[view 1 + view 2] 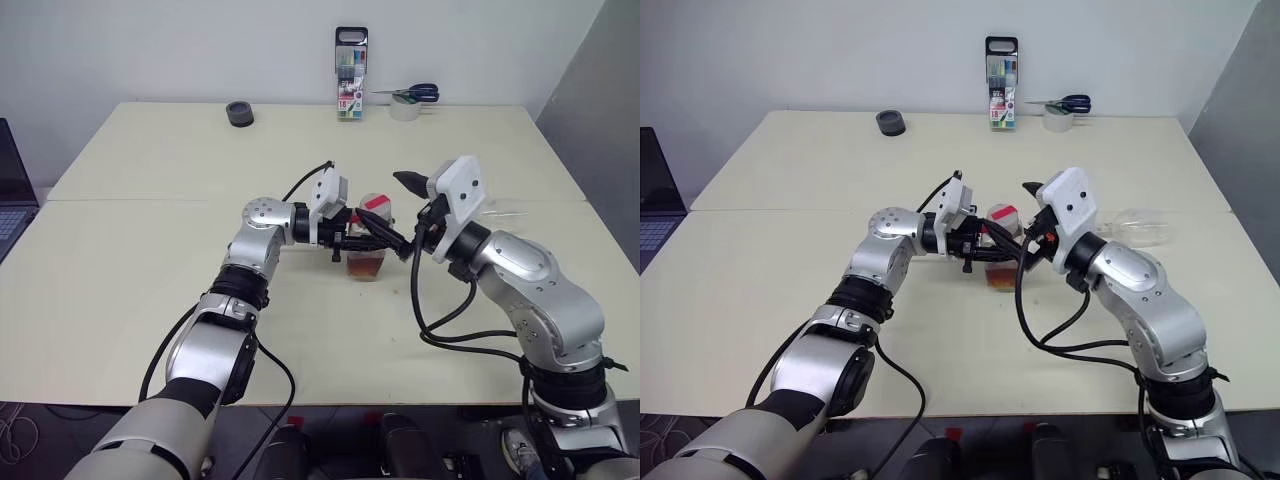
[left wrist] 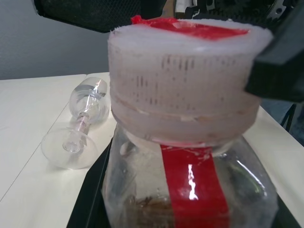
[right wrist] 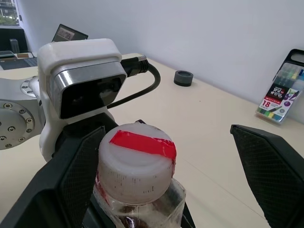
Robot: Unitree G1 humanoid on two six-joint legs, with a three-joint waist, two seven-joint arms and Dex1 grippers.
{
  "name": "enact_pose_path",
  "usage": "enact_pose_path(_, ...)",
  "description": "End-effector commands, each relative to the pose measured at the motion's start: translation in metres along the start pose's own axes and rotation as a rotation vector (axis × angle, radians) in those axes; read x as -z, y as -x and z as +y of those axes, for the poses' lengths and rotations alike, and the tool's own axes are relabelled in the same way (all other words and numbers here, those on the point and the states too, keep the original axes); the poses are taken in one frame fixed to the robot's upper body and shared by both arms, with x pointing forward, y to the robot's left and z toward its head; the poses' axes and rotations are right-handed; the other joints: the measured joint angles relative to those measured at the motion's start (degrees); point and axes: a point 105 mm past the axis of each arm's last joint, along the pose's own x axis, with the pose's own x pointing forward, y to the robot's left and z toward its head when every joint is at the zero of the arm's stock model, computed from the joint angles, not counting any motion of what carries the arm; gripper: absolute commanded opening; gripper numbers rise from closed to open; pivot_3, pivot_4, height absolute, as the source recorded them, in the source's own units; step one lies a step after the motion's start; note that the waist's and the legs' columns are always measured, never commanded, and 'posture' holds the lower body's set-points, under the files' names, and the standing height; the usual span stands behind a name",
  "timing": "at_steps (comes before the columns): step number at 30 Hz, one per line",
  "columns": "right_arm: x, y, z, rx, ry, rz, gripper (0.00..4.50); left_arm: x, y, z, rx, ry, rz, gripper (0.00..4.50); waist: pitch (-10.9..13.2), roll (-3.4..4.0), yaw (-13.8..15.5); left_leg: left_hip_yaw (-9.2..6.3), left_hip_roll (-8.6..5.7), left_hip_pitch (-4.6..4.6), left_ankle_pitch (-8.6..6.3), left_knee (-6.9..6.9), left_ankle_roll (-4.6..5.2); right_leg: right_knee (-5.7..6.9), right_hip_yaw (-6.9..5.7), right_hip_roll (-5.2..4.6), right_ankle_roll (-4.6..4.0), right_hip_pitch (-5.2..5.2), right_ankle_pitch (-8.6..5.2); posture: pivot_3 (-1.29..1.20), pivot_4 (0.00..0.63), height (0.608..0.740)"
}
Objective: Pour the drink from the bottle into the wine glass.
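The bottle point(image 1: 368, 243) stands upright on the table, a little above its middle, with the reddish-brown drink point(image 1: 366, 266) low inside it. Its white cap point(image 3: 136, 164) carries a red strip. My left gripper point(image 1: 362, 238) comes in level from the left and is shut on the bottle just under the cap. My right gripper point(image 1: 404, 214) is open at cap height on the bottle's right; in the right wrist view one finger point(image 3: 78, 178) stands on each side of the cap without touching it. The wine glass point(image 1: 1137, 227) lies on its side on the table to the right, behind my right arm.
At the table's far edge stand a tall pack of coloured markers point(image 1: 351, 75), a tape roll with blue-handled scissors point(image 1: 408, 98) on it, and a small black round thing point(image 1: 239, 113). A laptop point(image 1: 12, 195) sits off the left edge.
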Motion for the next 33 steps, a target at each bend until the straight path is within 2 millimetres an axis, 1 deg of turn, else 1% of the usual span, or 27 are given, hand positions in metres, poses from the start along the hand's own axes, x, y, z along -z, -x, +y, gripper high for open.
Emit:
enact_pose_path(1,-0.008,0.007,-0.013,0.06,0.04,-0.027,4.5,-0.014,-0.001,0.002,0.005,-0.072,-0.024,1.68,0.0,0.0,0.0,0.0,0.0,0.0,0.0,0.0,0.0,0.0,0.0,0.0,0.0,0.0,0.0,0.0,0.15,0.74)
enact_pose_path(11,-0.007,0.021,-0.015,0.065,0.012,-0.011,4.5,-0.012,0.001,0.002,0.001,-0.072,-0.016,1.68,0.0,0.0,0.0,0.0,0.0,0.0,-0.01,0.0,0.01,0.0,0.0,0.0,0.0,0.0,0.0,0.0,0.15,0.74)
enact_pose_path(16,-0.005,0.027,-0.013,0.054,0.014,0.009,4.5,-0.012,0.002,0.002,-0.001,-0.074,-0.017,1.67,0.0,0.0,0.0,0.0,0.0,0.0,-0.01,0.0,0.01,0.0,0.0,0.01,0.0,0.0,0.0,0.0,0.15,0.74)
enact_pose_path(23,-0.007,0.032,-0.013,0.044,0.013,0.014,4.5,-0.011,0.002,0.004,-0.013,-0.074,-0.022,1.67,0.0,0.0,0.0,0.01,0.0,0.0,-0.01,0.0,0.02,0.0,0.01,0.01,0.0,0.0,0.0,0.0,0.15,0.74)
enact_pose_path(25,-0.011,0.032,-0.009,0.024,0.008,0.004,4.5,-0.012,0.002,0.004,-0.015,-0.074,-0.023,1.67,0.0,0.0,0.0,0.0,0.0,0.0,-0.01,0.0,0.02,0.0,0.01,0.01,0.0,0.0,0.0,0.0,0.15,0.74)
enact_pose_path(29,-0.018,0.031,0.007,-0.061,-0.025,-0.017,4.5,-0.011,0.002,0.004,-0.018,-0.075,-0.025,1.67,0.0,0.0,0.0,0.01,0.01,0.0,-0.01,-0.01,0.02,0.0,0.01,0.02,0.0,0.0,0.0,0.0,0.15,0.74)
enact_pose_path(33,-0.019,0.021,0.013,-0.058,-0.042,-0.017,4.5,-0.011,0.001,0.004,-0.02,-0.076,-0.027,1.67,0.0,0.0,0.0,0.01,0.01,0.01,-0.01,0.0,0.02,0.01,0.01,0.02,0.0,0.0,0.0,0.0,0.15,0.74)
